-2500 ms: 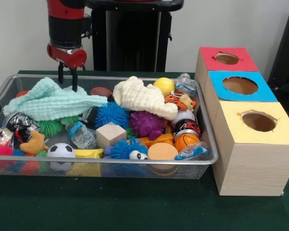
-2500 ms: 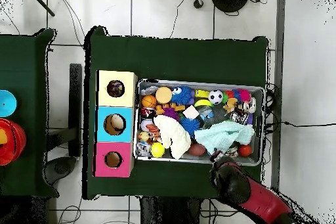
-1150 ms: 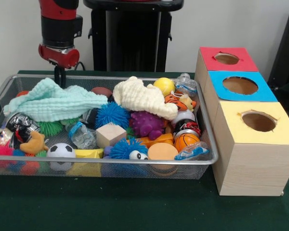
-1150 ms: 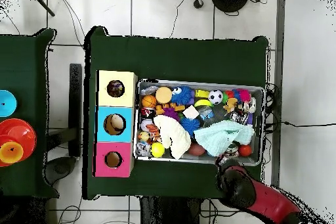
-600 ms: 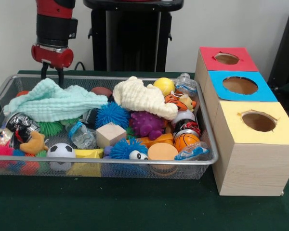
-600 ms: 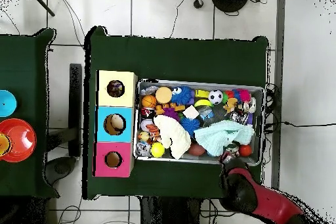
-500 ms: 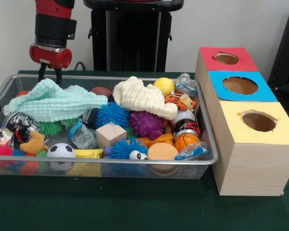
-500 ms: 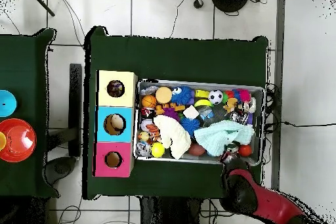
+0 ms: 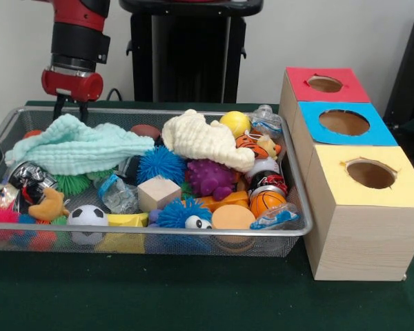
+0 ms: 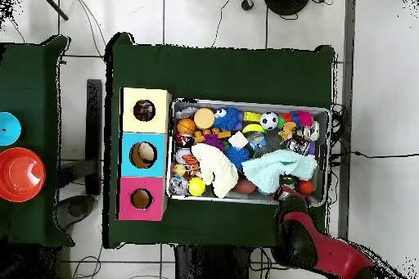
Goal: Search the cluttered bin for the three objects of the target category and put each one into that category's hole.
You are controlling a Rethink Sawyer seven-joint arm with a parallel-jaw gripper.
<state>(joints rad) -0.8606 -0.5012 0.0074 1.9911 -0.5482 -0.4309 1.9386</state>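
Green desk (image 9: 193, 303) with a wire bin (image 9: 152, 234) of toys beside 3 holed boxes

Red-and-black arm holds its claw (image 9: 69, 110) above the bin's far corner, just behind the mint cloth (image 9: 76, 147); its 2 prongs stand fully apart, gripping nothing. A cream cloth (image 9: 203, 140) drapes over the middle of the pile, with a soccer ball (image 9: 87, 216), wooden cube (image 9: 158, 192) and small basketball (image 9: 265, 201) toward the near rim. Red box (image 9: 324, 84), blue box (image 9: 343, 123) and yellow box (image 9: 369, 176) line up just beside the bin
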